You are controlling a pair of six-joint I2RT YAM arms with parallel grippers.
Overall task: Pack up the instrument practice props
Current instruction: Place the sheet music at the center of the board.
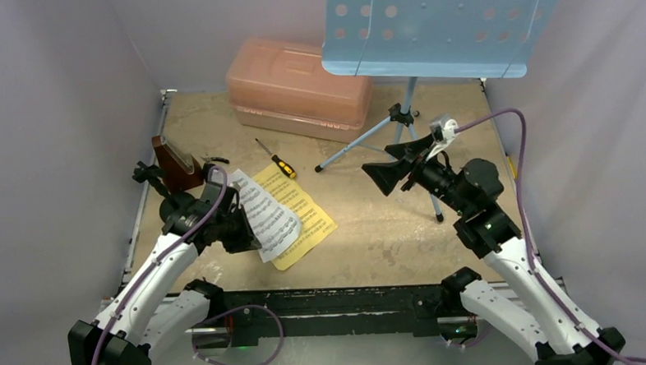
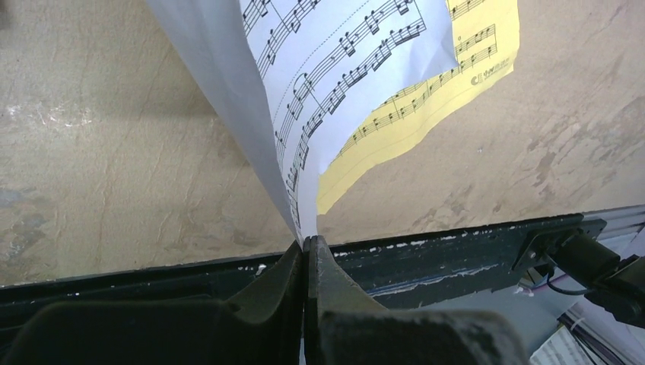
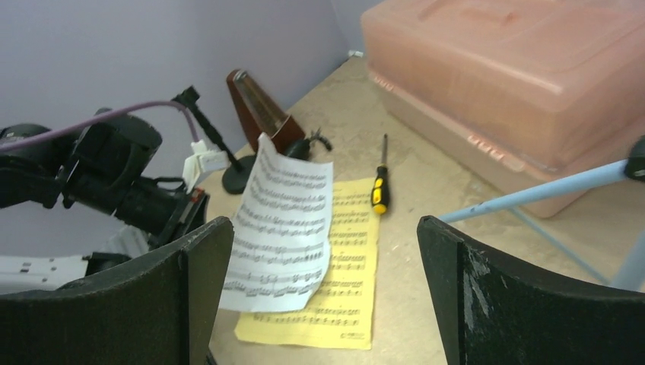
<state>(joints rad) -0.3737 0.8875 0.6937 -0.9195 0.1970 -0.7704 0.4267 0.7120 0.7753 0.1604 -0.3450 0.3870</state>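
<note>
White paper sheet-music page (image 2: pixel 335 84) is pinched by its edge in my fully closed left claw (image 2: pixel 306 251), held up off the yellow paper sheet-music page (image 2: pixel 426 99) just beyond on the desk (image 2: pixel 114 152), presumably to pack each separately.

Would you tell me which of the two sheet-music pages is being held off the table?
The white page: the left end effector pinches its edge and it curls upward, while the yellow page lies flat on the table.

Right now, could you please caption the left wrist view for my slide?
Left tool pinches the white sheet-music page above the yellow page.
</note>
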